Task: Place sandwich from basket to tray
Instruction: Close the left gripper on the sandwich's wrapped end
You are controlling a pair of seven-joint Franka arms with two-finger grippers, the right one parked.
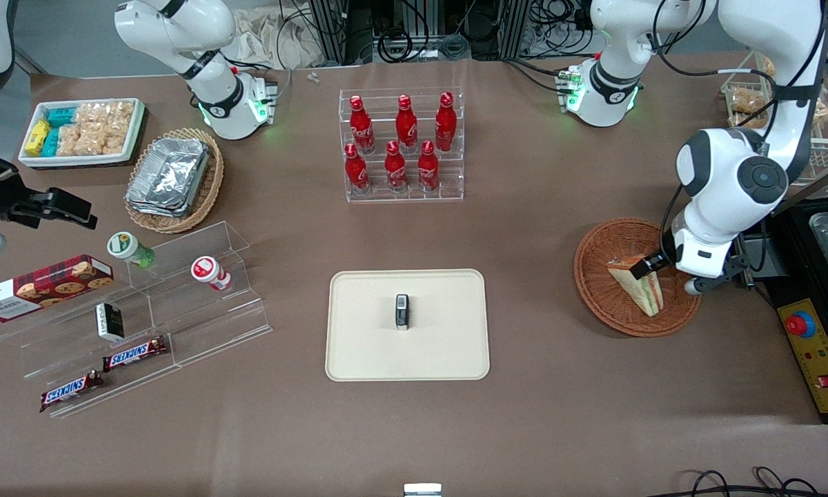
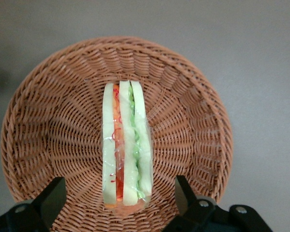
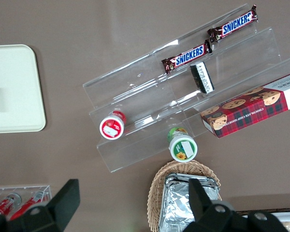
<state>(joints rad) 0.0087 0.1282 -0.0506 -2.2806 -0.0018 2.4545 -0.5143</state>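
The sandwich (image 1: 638, 284) (image 2: 125, 150), a clear-wrapped wedge with pale bread and green and orange-red filling, stands on edge in the round reddish-brown wicker basket (image 1: 593, 293) (image 2: 43, 111). My left gripper (image 1: 652, 266) (image 2: 120, 198) hovers just above the basket, over the end of the sandwich farther from the front camera. It is open: the black fingers (image 2: 53, 198) straddle that end with a gap on each side and do not touch it. The cream tray (image 1: 359, 345) lies mid-table toward the parked arm, with a small dark packet (image 1: 402, 312) on it.
A clear rack of red cola bottles (image 1: 401, 145) stands farther from the camera than the tray. An acrylic stepped shelf (image 1: 179, 304) with snacks, a tan basket of foil trays (image 1: 172, 176) and a white bin (image 1: 83, 131) sit toward the parked arm's end. A yellow control box (image 1: 811, 352) lies beside the basket.
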